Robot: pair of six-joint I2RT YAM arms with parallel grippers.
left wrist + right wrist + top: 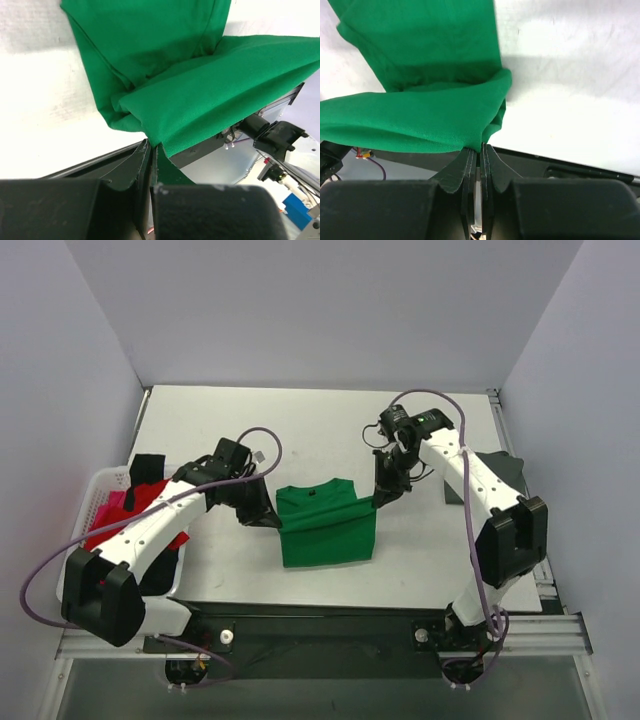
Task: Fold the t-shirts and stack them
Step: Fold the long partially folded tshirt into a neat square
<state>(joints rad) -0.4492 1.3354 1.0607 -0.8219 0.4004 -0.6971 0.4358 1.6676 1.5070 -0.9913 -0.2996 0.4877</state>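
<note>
Tightly, left fingers [137,167] and right fingers [467,167] clamp the green t-shirt [327,530] — doubled over.

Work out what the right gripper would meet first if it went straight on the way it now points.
The green t-shirt: the right gripper is shut on its edge, and the cloth lies directly ahead. Beyond that is probably the white table, though depth is unclear.

A white basket [104,478] sits on the table's [320,425] left.
</note>
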